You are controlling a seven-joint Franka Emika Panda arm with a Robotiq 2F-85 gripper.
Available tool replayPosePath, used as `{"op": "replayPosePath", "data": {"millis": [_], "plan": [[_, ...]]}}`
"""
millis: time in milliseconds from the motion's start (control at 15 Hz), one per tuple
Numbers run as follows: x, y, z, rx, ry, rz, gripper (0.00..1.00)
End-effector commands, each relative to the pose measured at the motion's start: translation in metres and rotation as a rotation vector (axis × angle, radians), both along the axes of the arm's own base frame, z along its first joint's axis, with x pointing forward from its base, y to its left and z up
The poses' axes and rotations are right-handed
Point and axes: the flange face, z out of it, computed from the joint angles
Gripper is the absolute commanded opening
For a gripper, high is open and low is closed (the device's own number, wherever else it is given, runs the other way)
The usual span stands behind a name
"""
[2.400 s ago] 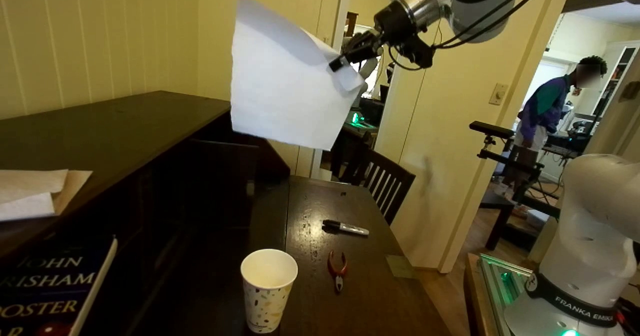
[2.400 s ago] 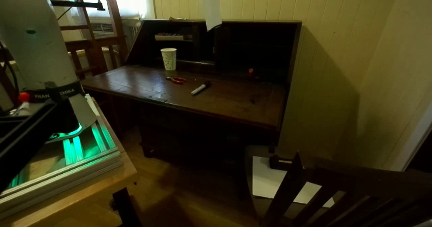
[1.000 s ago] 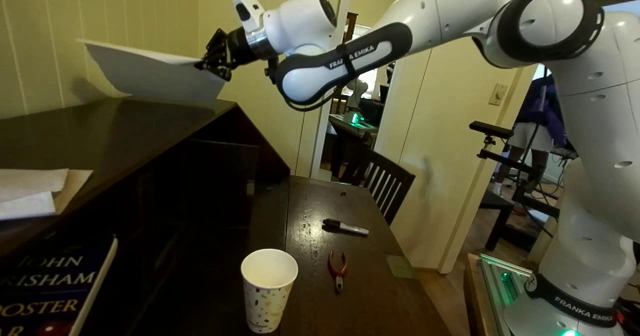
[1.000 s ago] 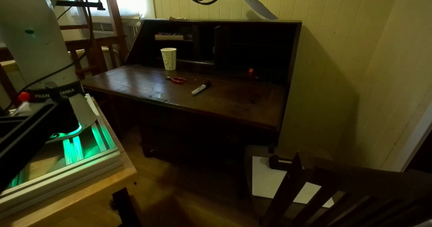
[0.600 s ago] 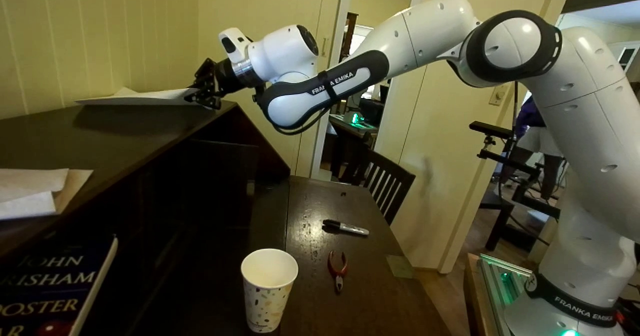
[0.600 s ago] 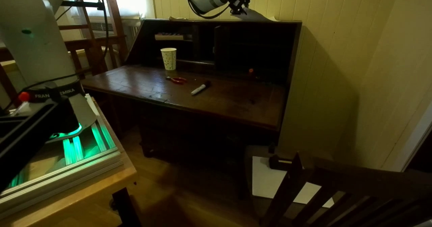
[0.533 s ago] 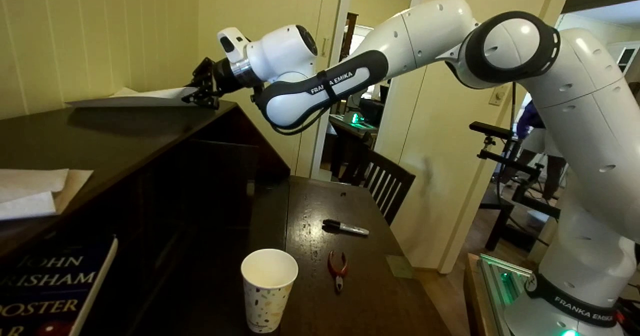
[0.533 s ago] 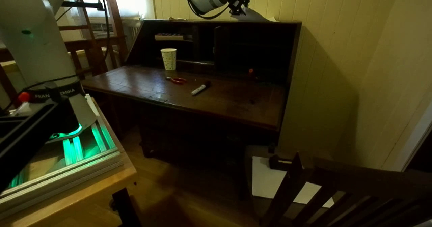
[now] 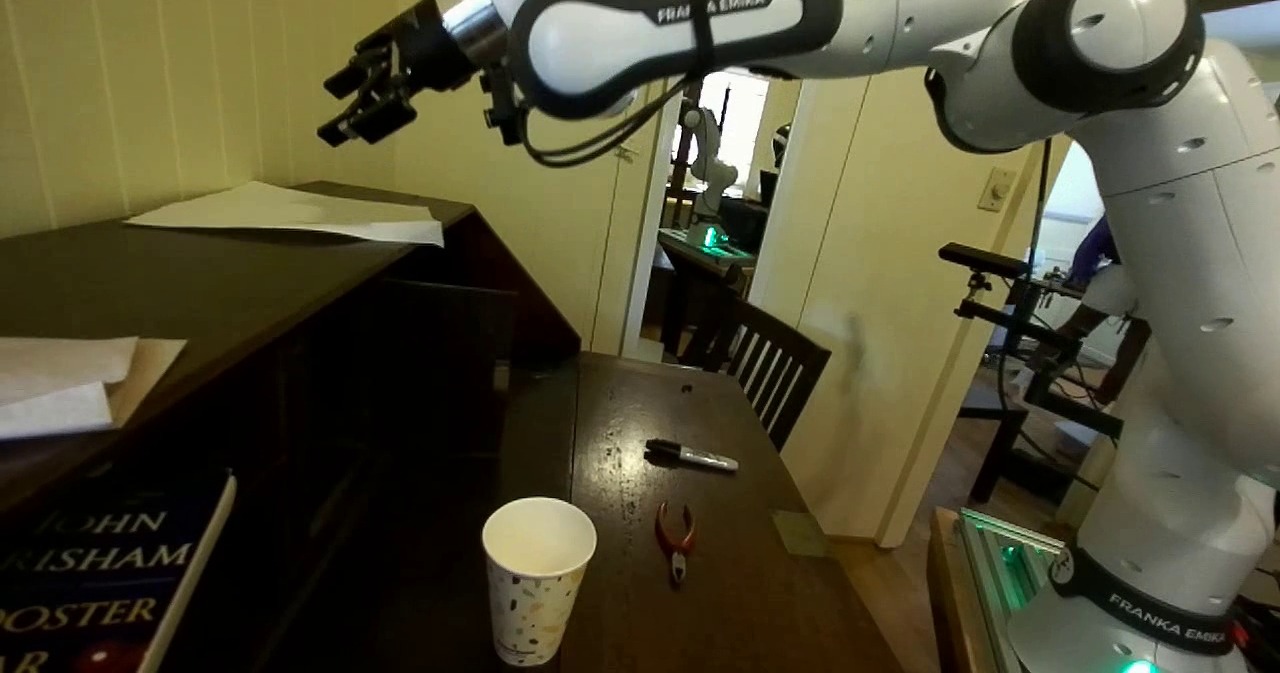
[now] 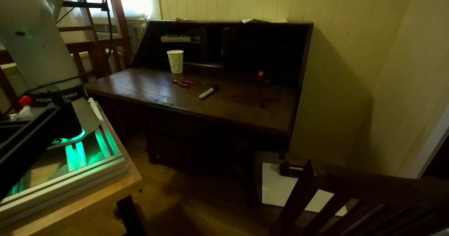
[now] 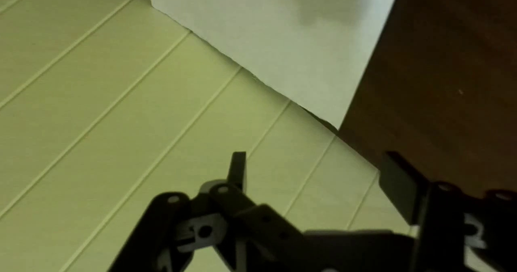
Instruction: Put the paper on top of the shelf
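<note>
The paper [image 9: 300,211], a thin white sheet, lies on top of the dark brown shelf [image 9: 220,288], at the end away from the folded papers. Its near corner bends down slightly at the shelf's front edge. Seen in an exterior view, only a thin white edge of the paper [image 10: 247,20] shows along the shelf's top. Above the sheet and apart from it hangs my gripper [image 9: 329,110], its fingers spread with nothing between them. In the wrist view the gripper [image 11: 314,157] stands wide, and the paper [image 11: 274,33] rests beyond the fingertips, against the wall.
Folded papers [image 9: 70,383] sit on the shelf's near end. A book [image 9: 100,578] stands below them. On the lower table are a paper cup [image 9: 540,583], red pliers [image 9: 676,541] and a marker [image 9: 692,455]. The yellow wall [image 9: 200,83] rises directly behind the shelf.
The paper, earlier hanging from the gripper, came down onto the shelf top. Within the last half second the gripper has opened, let it go and risen above it.
</note>
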Motion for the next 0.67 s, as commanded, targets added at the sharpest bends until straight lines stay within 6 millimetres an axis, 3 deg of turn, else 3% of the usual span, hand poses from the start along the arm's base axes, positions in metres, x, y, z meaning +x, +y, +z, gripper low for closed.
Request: {"op": "replayPosePath", "data": {"millis": [0,133,400,600], "plan": [[-0.043,0.008,0.061,0.072,0.175,-0.044,1.00],[-0.070,0.000,0.095,0.062,0.272,-0.091,1.00],[-0.140,-0.042,0.166,0.004,0.440,-0.206,1.00],[-0.200,-0.077,0.195,-0.111,0.535,-0.311,1.00]]}}
